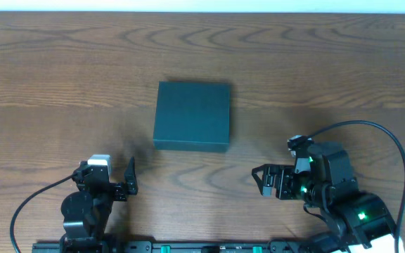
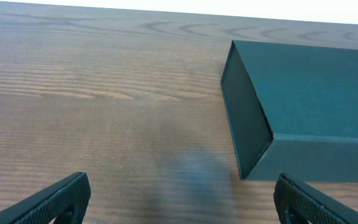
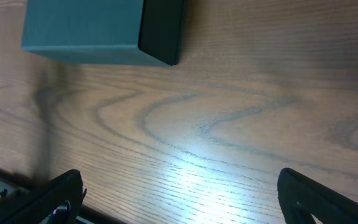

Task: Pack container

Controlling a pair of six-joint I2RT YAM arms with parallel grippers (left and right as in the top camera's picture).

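teal container (image 1: pixel 192 112), lying flat, long axis left-right

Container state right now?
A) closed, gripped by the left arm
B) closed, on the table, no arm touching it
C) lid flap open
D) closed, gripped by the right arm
B: the container shows a flat shut top on the table, and the left fingers and right fingers are spread open with bare wood between them and the box.
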